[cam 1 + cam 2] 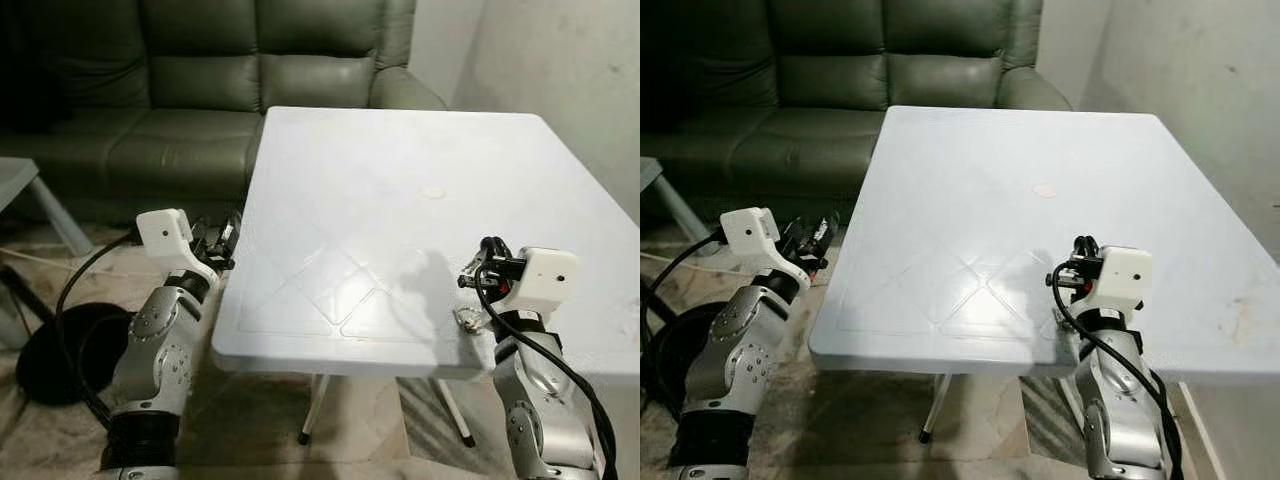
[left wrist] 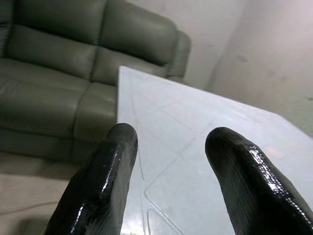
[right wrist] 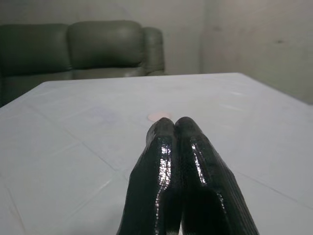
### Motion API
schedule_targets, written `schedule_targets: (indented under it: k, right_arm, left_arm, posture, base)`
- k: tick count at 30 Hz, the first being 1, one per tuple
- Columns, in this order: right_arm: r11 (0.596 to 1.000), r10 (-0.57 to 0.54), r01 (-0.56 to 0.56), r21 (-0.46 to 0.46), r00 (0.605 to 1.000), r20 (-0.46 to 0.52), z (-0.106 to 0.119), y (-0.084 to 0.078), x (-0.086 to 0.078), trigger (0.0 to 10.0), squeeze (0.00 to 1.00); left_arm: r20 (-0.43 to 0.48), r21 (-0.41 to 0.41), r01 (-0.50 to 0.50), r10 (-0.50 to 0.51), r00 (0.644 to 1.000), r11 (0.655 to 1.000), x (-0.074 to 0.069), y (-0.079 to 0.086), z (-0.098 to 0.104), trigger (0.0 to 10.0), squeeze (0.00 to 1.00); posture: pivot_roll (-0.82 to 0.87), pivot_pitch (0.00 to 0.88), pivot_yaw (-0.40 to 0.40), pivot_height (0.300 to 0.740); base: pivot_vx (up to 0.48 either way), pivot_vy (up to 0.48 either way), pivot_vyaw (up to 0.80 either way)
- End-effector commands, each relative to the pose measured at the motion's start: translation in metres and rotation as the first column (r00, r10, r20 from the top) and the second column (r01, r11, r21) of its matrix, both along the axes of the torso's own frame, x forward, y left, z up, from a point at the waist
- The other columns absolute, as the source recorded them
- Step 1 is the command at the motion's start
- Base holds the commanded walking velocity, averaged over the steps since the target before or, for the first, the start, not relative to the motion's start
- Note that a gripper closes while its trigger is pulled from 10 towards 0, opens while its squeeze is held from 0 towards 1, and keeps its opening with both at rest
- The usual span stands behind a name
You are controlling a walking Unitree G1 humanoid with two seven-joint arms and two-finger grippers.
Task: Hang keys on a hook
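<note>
The keys [image 1: 466, 320] lie on the white table [image 1: 400, 200] at its near edge, at about five o'clock from the table's middle, a small silvery metal cluster just below and beside the right gripper [image 1: 472, 272]; they are too small to tell their long axis or which way they point. The right gripper hovers over that near right part of the tabletop, its two long black fingers [image 3: 166, 161] pressed together tip to tip with nothing seen between them, their rubbery surface glossy and finely ribbed. They point across the table toward twelve o'clock, where a small pale round mark [image 3: 159, 116] sits on the top. The left gripper [image 1: 222, 240] hangs off the table's left edge, at about eight o'clock from its middle, above the floor; its fingers [image 2: 105, 181] stand well apart and hold nothing, rounded shiny black tips aimed over the table's corner. The table is smooth moulded plastic, rectangular, with faint raised lines forming a diamond and a border frame. Beyond it at twelve o'clock stands a dark green sofa [image 1: 220, 90] of creased leather-like cushions. Both arms are silver metal with white boxy wrist housings, and black cables [image 1: 80, 300] loop down by the left arm to a dark round base on the floor at nine o'clock.
</note>
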State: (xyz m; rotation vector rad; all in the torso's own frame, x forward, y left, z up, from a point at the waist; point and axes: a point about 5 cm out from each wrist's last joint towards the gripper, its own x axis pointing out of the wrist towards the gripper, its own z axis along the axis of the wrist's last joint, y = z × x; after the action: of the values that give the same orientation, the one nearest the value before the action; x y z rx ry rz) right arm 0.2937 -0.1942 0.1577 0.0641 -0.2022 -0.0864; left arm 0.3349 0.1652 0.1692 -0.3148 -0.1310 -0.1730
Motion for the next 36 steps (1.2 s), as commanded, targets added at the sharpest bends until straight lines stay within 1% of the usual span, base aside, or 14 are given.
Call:
schedule_targets:
  k: [1,10,24,27,29,36]
  right_arm:
    - [1.000,0.011,-0.011,-0.001,1.000,0.005,0.0016,0.0035,-0.0005,10.0,0.00]
    - [1.000,0.010,-0.010,-0.005,1.000,-0.002,0.0014,0.0025,-0.0013,10.0,0.00]
    - [1.000,0.014,-0.014,-0.009,1.000,-0.007,0.0020,0.0028,-0.0015,10.0,0.00]
    - [1.000,0.015,-0.015,-0.008,1.000,-0.008,0.0017,0.0029,-0.0014,10.0,0.00]
    - [1.000,0.016,-0.016,-0.009,1.000,-0.009,0.0016,0.0032,-0.0013,10.0,0.00]
    - [1.000,0.018,-0.018,-0.012,1.000,-0.012,0.0016,0.0033,-0.0009,10.0,0.00]
  left_arm:
    - [-0.012,-0.002,-0.016,0.016,1.000,1.000,0.0001,0.0041,-0.0026,10.0,0.00]
    - [-0.042,-0.016,-0.026,0.025,0.999,1.000,0.0012,0.0019,-0.0055,10.0,0.00]
    - [-0.087,-0.038,-0.046,0.043,0.995,0.998,0.0031,0.0029,-0.0085,10.0,0.00]
    - [-0.078,-0.021,-0.043,0.041,0.996,0.999,0.0032,0.0027,-0.0079,10.0,0.00]
    - [-0.092,-0.023,-0.050,0.048,0.995,0.998,0.0035,0.0026,-0.0091,10.0,0.00]
    - [-0.094,-0.014,-0.049,0.048,0.994,0.999,0.0039,0.0012,-0.0091,10.0,0.00]
  posture:
    - [0.05,0.058,0.003,0.740]
    - [0.04,0.064,0.002,0.740]
    - [0.04,0.066,-0.002,0.740]
    - [0.04,0.062,-0.003,0.740]
    - [0.04,0.061,-0.003,0.740]
    - [0.04,0.054,-0.005,0.740]
  base:
    - [0.000,0.000,-0.72]
    - [0.000,0.000,-0.72]
    - [0.000,0.000,-0.72]
    - [0.000,0.000,-0.72]
    - [0.000,0.000,-0.72]
    - [0.000,0.000,-0.72]
